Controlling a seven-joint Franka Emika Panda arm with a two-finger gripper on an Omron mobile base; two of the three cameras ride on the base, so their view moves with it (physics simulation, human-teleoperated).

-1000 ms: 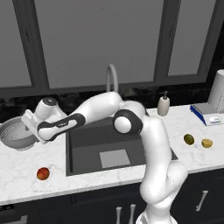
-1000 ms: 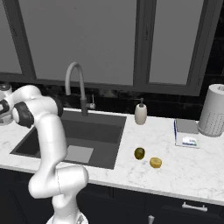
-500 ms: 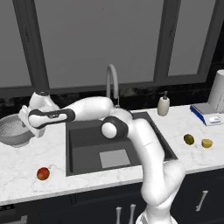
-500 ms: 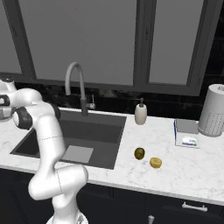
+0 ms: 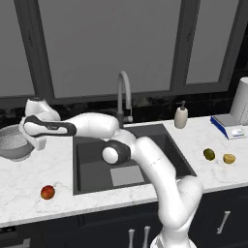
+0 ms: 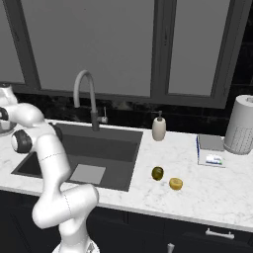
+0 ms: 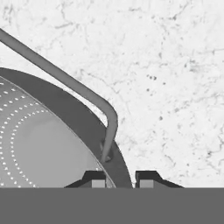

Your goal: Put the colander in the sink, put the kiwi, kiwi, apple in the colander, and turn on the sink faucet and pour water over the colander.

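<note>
Pinching colander (image 7: 48, 144) rim, hand (image 7: 120, 180)

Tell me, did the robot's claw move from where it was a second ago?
Yes. In the left base view the claw swung left, away from the sink, and now sits at the colander rim, its fingertips either side of it.

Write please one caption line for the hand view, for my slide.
Gripper shut on the colander rim, one fingertip on each side, beside its handle, over the white marble counter.
</note>
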